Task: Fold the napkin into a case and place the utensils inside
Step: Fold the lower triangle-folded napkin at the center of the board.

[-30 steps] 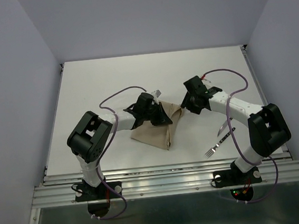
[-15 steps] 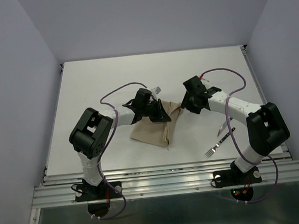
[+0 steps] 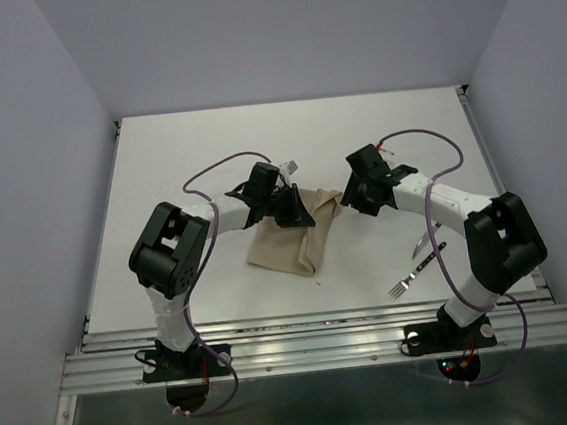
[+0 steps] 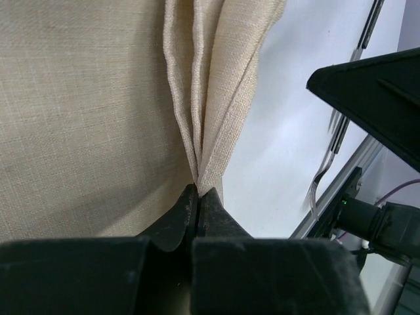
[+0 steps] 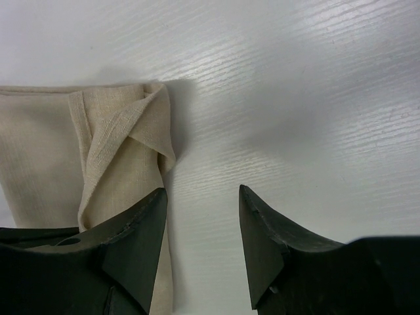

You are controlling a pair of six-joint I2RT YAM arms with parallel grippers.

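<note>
Here, left fingers (image 4: 174,220) clamped on napkin (image 4: 79,118) fold, right fingers (image 5: 134,236) apart, empty, beside napkin corner

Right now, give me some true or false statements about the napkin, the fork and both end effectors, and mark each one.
1. The left end effector pinches the napkin. True.
2. The right end effector is shut on the fork. False: it is open and empty, beside the napkin's corner.
3. The fork sits inside the napkin. False: it lies on the table, apart from the napkin.
4. The napkin is folded in layers. True.
</note>
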